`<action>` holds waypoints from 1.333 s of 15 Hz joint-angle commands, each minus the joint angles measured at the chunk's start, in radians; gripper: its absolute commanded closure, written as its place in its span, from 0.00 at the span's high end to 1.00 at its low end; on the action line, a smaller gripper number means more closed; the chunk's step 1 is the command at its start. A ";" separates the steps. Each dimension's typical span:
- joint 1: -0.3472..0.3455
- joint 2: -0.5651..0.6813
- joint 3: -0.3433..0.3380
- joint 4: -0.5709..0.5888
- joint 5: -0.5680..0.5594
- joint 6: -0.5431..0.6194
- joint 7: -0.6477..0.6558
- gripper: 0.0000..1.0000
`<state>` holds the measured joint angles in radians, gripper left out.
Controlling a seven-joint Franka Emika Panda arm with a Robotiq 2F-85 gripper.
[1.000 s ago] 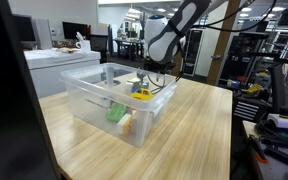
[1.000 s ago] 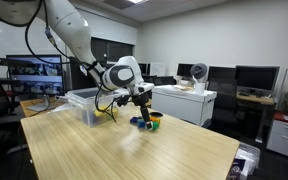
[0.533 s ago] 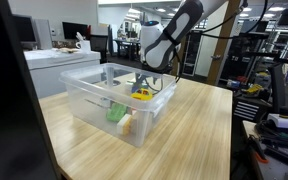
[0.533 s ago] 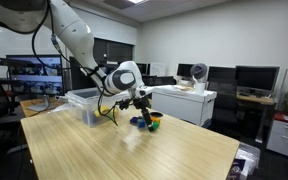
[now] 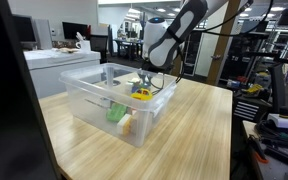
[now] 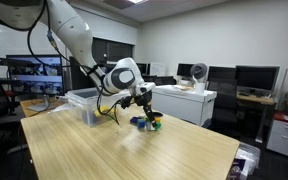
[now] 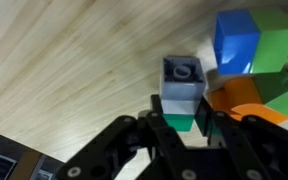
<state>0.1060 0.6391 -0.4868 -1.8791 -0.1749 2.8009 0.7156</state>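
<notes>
In the wrist view a small grey-blue block [image 7: 182, 85] with a round tube in its hollow top and a green base stands on the wooden table [image 7: 64, 70]. My gripper [image 7: 182, 122] is shut on it, one black finger [image 7: 160, 128] pressed to each side of its lower part. Just beyond it lies a cluster of toys: a blue block [image 7: 236, 40], a green block [image 7: 280, 42] and an orange piece [image 7: 248, 96]. In both exterior views the gripper [image 5: 144, 82] [image 6: 145, 112] hangs low over the small pile of toys [image 6: 150, 122] beside the clear plastic bin [image 5: 119, 100].
The clear bin [image 6: 84, 99] holds a green object [image 5: 116, 113] and other bits. The wooden table [image 6: 134, 150] stretches wide in front. Desks with monitors [image 6: 254, 80] and shelving [image 5: 254, 60] surround it. A black frame [image 5: 4, 100] blocks one side.
The jaws have gone from open to shut around the grey-blue block. The arm dipped slightly toward the toy pile and shifted a little sideways.
</notes>
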 commanded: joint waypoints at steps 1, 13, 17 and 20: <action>-0.002 -0.070 -0.010 -0.081 -0.013 0.053 -0.044 0.11; -0.016 -0.627 0.238 -0.504 0.015 0.365 -0.301 0.11; 0.092 -0.849 0.336 -0.727 0.199 0.368 -0.475 0.11; 0.295 -0.950 0.213 -0.792 0.292 0.329 -0.600 0.62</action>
<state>0.2554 -0.1838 -0.1687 -2.5725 0.0446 3.1490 0.2427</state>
